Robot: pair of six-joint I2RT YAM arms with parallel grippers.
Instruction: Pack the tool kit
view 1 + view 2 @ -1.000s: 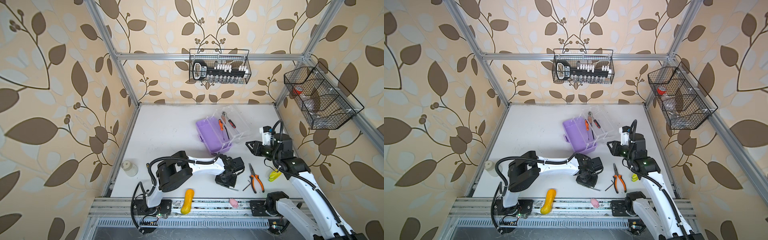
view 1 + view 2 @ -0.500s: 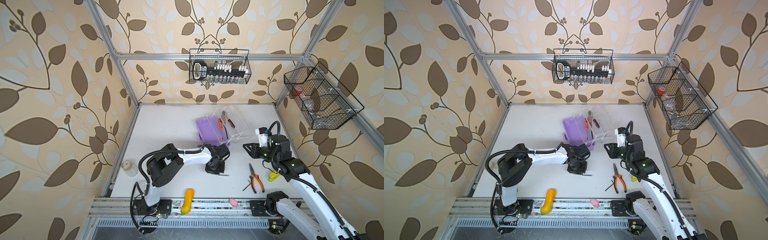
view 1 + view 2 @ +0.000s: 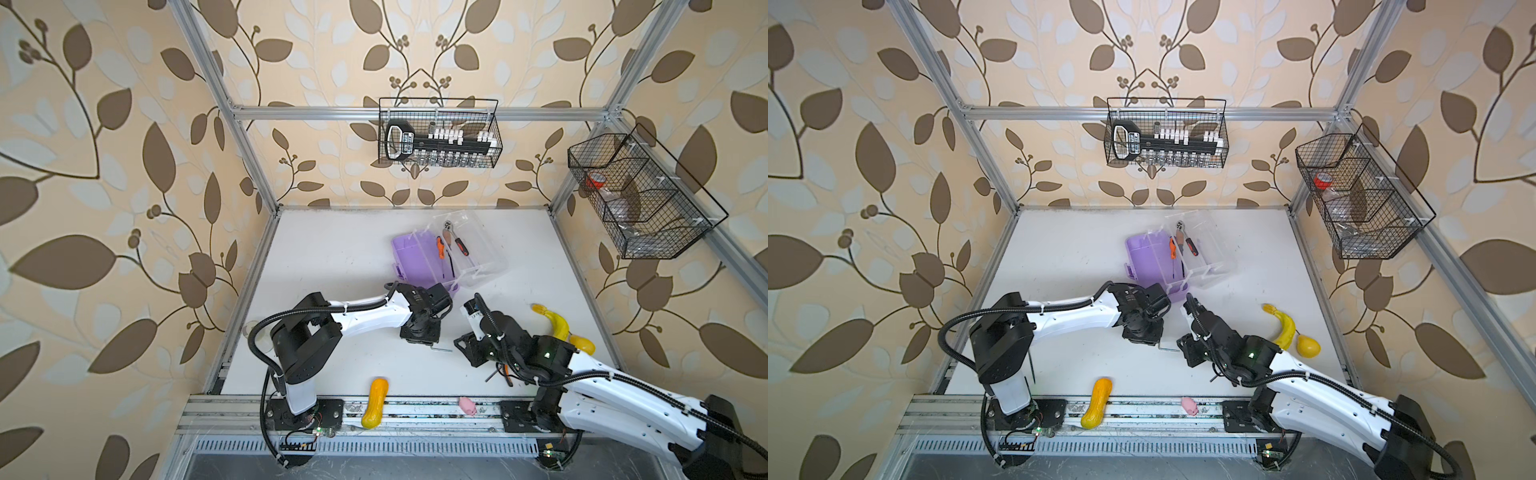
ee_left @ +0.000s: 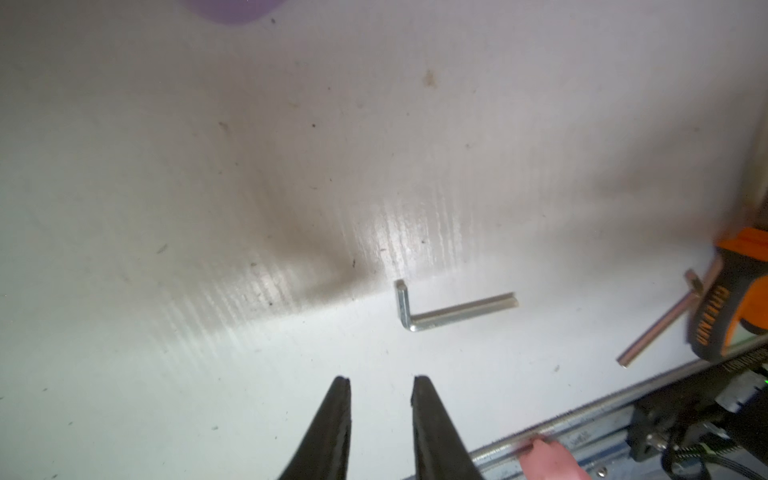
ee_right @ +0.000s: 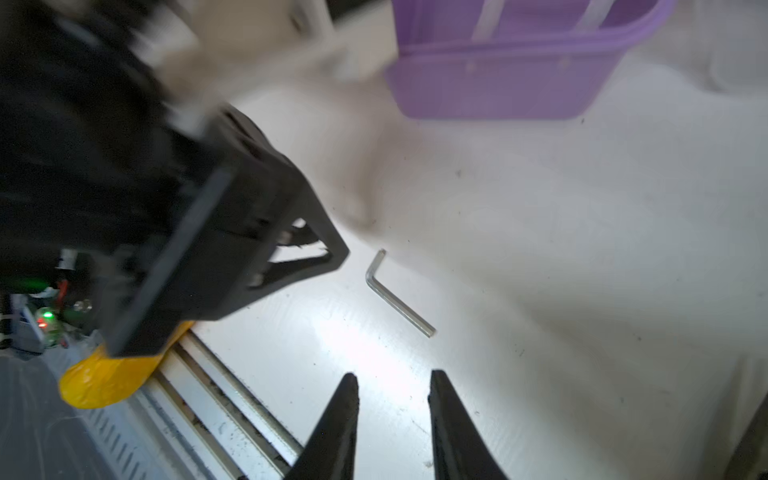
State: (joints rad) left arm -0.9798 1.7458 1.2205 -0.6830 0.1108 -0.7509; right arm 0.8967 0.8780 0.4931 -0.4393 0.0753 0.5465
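Desk (image 3: 332,257): I see open room along its left edge. One silver hex key (image 4: 451,311) lies between left gripper (image 4: 381,380) and right gripper (image 5: 395,374), both spread, holding nothing.

Walls: beige wallpaper printed with large brown leaves and dark vines (image 3: 104,166), covering three sides in both top views. Frame: silver aluminium extrusion posts and rails (image 3: 316,113) at the corners and across the back wall. Work surface: flat white matte tabletop (image 3: 332,249); scuffed and flecked with dark specks (plainest in the left wrist view); bright glare near its front. Fixtures: black rectangular wire basket (image 3: 494,124) hung on the back rail; black compartmented wire-mesh basket (image 3: 648,245) on the right side rail. Front edge: grooved silver metal rail (image 3: 415,411).
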